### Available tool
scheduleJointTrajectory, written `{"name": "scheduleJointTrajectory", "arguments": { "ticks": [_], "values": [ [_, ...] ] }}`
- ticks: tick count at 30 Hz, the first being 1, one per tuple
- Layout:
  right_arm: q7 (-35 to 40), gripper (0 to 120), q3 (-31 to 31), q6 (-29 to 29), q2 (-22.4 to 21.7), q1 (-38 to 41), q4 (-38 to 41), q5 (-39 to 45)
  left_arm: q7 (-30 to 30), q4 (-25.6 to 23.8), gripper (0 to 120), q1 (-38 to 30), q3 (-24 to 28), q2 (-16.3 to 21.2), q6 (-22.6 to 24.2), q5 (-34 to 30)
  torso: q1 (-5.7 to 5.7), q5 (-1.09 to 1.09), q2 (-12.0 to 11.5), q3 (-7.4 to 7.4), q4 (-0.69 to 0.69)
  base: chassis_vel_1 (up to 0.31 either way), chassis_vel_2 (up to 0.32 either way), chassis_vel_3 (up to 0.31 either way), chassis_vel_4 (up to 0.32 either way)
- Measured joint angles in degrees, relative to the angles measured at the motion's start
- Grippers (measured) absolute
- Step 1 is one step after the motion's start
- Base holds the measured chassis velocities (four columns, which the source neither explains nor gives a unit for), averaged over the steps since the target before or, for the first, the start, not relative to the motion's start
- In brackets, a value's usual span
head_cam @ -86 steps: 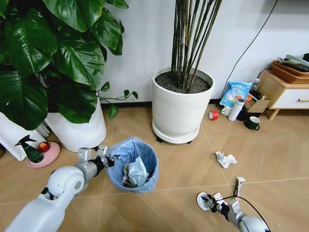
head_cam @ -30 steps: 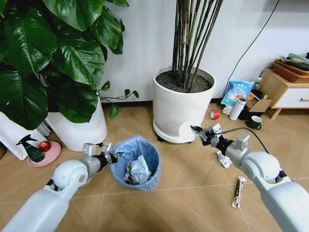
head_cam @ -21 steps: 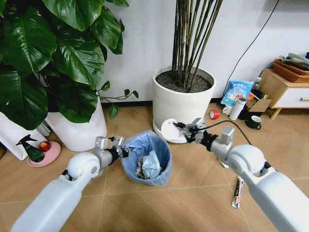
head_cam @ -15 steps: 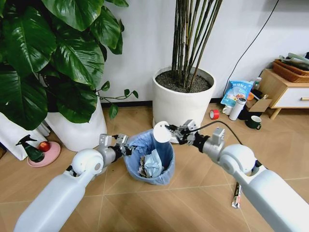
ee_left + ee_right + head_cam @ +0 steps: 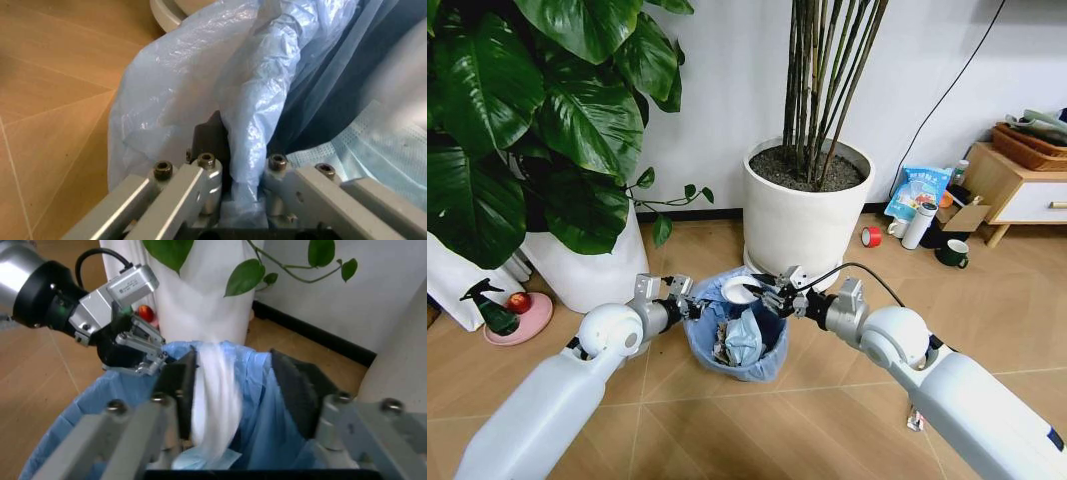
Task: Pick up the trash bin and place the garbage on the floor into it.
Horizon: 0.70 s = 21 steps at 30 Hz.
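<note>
Floor (image 5: pixel 827 400): right tool (image 5: pixel 762 296) over trash bin (image 5: pixel 739 360).

The tan chevron-board wooden floor (image 5: pixel 727 420) bears two big white plant pots (image 5: pixel 802 235) far, a red tape roll (image 5: pixel 870 237) right.

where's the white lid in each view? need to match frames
Head: white lid at centre, over the trash bin mouth, by the right end effector.
Left wrist: cannot make it out.
Right wrist: white blur between the open jaws.
Shared landmark: the bin's blue bag, clamped by the left end effector.
</note>
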Motion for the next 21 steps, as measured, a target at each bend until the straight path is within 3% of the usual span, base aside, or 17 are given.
{"name": "scheduleJointTrajectory", "arguments": {
  "ticks": [9, 15, 21],
  "values": [
    [0.45, 78, 0.29, 0.23, 0.29, -0.05, -0.49, -0.24, -1.03, -0.91, 2, 0.68, -0.39, -0.04, 0.00, -0.24, 0.00, 0.01, 0.00, 0.00, 0.00, 0.000, 0.000, 0.000, 0.000],
    [7.69, 98, 6.55, -0.22, 0.39, -3.66, 1.23, 0.65, -1.51, -1.46, 2, 2.75, -2.78, -0.02, 0.00, 0.18, 0.00, 0.00, 0.00, 0.00, 0.01, 0.000, 0.000, 0.000, 0.000],
    [15.91, 100, 11.93, -0.79, -0.14, -8.45, -1.63, 1.01, -1.73, -4.20, 2, 6.64, -5.86, 1.27, -0.10, 1.03, 0.00, 0.00, 0.00, -0.01, -0.01, 0.000, 0.000, 0.000, 0.000]
  ]
}}
